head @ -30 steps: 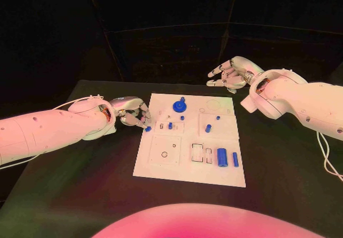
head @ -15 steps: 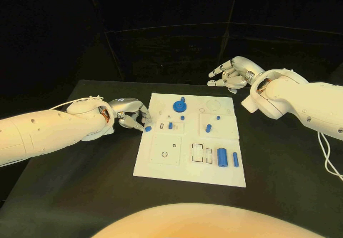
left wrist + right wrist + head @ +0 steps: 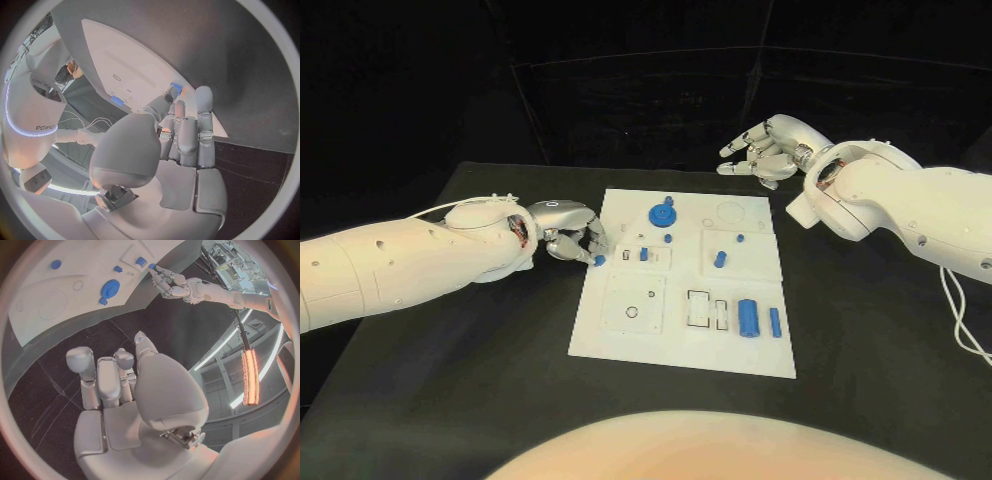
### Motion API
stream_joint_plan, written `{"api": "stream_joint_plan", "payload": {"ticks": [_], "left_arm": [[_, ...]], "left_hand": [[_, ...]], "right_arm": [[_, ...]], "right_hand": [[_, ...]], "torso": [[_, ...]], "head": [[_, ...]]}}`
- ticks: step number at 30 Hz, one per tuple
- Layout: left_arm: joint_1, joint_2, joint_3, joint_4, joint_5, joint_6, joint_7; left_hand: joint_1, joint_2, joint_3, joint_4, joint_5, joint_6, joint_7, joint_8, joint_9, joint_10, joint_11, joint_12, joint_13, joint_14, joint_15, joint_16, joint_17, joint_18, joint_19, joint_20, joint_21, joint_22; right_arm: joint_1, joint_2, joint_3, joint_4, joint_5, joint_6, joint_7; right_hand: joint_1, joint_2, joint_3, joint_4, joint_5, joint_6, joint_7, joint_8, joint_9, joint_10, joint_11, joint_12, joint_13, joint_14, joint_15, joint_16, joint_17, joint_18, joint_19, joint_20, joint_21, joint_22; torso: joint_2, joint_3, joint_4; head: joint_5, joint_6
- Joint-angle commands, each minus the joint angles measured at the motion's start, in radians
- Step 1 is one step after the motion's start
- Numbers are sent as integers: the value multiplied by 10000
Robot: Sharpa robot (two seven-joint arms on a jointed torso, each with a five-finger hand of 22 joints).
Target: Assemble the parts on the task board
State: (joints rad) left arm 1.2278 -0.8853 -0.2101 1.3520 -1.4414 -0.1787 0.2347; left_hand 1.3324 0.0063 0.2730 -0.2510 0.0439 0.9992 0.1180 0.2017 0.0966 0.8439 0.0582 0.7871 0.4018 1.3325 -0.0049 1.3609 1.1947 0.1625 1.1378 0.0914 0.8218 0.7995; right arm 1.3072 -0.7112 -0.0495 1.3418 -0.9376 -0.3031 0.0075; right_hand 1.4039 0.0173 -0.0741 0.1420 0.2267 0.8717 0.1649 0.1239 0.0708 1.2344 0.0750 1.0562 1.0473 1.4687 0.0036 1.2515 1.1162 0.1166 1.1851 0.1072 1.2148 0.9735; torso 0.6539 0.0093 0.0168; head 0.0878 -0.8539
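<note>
The white task board (image 3: 678, 345) lies in the middle of the black table. My left hand (image 3: 568, 236) is at the board's left edge and has its thumb at a small blue part (image 3: 599, 260); the left wrist view shows that part (image 3: 177, 88) right at the board's edge (image 3: 137, 55). My right hand (image 3: 764, 150) hovers beyond the board's far right corner, fingers apart and holding nothing. On the board stand a round blue part (image 3: 662, 212), several small blue pegs (image 3: 720, 259) and a blue cylinder (image 3: 749, 316).
A thin blue rod (image 3: 775, 321) lies beside the cylinder near the board's right edge. Bare black table (image 3: 459, 380) runs round the board on all sides. In the right wrist view, my left hand (image 3: 172, 284) is at the board's (image 3: 75, 270) far side.
My left hand has edged slightly closer to the board's left edge with its thumb still at the small blue part. The right hand has stayed where it was.
</note>
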Motion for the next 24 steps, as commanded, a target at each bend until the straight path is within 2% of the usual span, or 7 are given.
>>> {"api": "stream_joint_plan", "payload": {"ticks": [1, 4, 7, 10, 14, 20, 24], "left_arm": [[13, 18, 7, 22, -166, 226, -491], [13, 14, 7, 63, -162, 115, -974], [13, -2, 7, 114, -156, 21, -1432], [13, -40, 8, 193, -69, -87, -1896], [14, -106, 9, 330, 88, -191, -2515], [36, -239, 14, 617, 827, -395, -3743], [125, -291, 17, 746, 1866, -178, -4835]], "left_hand": [[-346, -88, -151, 193, 30, 121, -12, -58, -20, 178, -26, 224, 95, 270, -29, 220, 321, 47, 265, 29, 369, 367], [-1485, -546, -905, 830, 49, 435, -63, 67, 32, 703, -143, 870, 390, 1168, -121, 989, 1579, -217, 1226, -4, 1764, 1726], [-2289, -757, -1631, 1514, 16, 767, -119, 400, 192, 1222, -219, 1573, 709, 1827, -235, 1558, 2594, -440, 2005, -130, 2846, 2756], [-2987, -722, -2161, 2239, 38, 964, -195, 729, 352, 1542, -288, 2014, 907, 2147, -312, 1857, 3209, -558, 2379, -202, 3407, 3308], [-3123, -617, -2748, 3098, 42, 905, -339, 1287, 652, 1878, -444, 2599, 1181, 2381, -456, 2097, 3755, -680, 2747, -351, 3967, 3872], [-2921, -396, -3419, 4470, 32, 754, -585, 2417, 1310, 3143, -699, 3984, 3207, 2383, -694, 2099, 3761, -837, 3123, -551, 4583, 4530], [-2670, -235, -3715, 5116, 35, 546, -686, 3055, 1724, 3556, -799, 4410, 3934, 2383, -777, 2099, 3761, -876, 3221, -647, 4742, 4714]], "right_arm": [[19, 10, 6, 4, 20, 51, 65], [19, 11, 6, 3, 20, 47, 63], [19, 11, 6, 6, 20, 44, 59], [19, 10, 5, 7, 20, 40, 57], [19, 7, 5, 8, 20, 32, 54], [19, 10, 5, 6, 20, 23, 49], [19, 18, 5, 2, 20, 18, 41]], "right_hand": [[-25, 89, -82, -5, 38, -38, -1, 64, 1, 36, -8, 32, 13, 123, -71, -21, 16, 68, 61, 5, -27, 10], [-33, 100, -88, 7, 37, -36, -1, 67, 1, 42, -8, 39, 18, 124, -71, -20, 19, 68, 63, 4, -27, 12], [-37, 104, -91, 12, 37, -35, -1, 68, 1, 43, -8, 40, 18, 125, -71, -19, 22, 68, 64, 4, -28, 11], [-46, 116, -95, 23, 38, -33, 0, 70, 1, 46, -8, 44, 20, 125, -71, -22, 19, 67, 69, 4, -25, 17], [-46, 116, -95, 23, 38, -33, 0, 70, 1, 46, -8, 44, 20, 125, -71, -22, 19, 67, 69, 4, -25, 17], [-63, 131, -105, 43, 39, -32, 0, 72, 1, 52, -8, 51, 24, 129, -71, -15, 32, 65, 74, 3, -23, 22], [-63, 131, -105, 43, 39, -32, 0, 72, 1, 52, -8, 51, 24, 129, -71, -15, 32, 65, 74, 3, -23, 22]], "torso": [[4, 2, -1], [1, 6, 20], [1, 2, 20], [4, -1, 17], [-7, 5, 12], [0, 7, 8], [1, 18, 2]], "head": [[-16, 0], [-19, 6], [-22, 4], [-16, 16], [-24, 14], [-31, 20], [-24, 29]]}}
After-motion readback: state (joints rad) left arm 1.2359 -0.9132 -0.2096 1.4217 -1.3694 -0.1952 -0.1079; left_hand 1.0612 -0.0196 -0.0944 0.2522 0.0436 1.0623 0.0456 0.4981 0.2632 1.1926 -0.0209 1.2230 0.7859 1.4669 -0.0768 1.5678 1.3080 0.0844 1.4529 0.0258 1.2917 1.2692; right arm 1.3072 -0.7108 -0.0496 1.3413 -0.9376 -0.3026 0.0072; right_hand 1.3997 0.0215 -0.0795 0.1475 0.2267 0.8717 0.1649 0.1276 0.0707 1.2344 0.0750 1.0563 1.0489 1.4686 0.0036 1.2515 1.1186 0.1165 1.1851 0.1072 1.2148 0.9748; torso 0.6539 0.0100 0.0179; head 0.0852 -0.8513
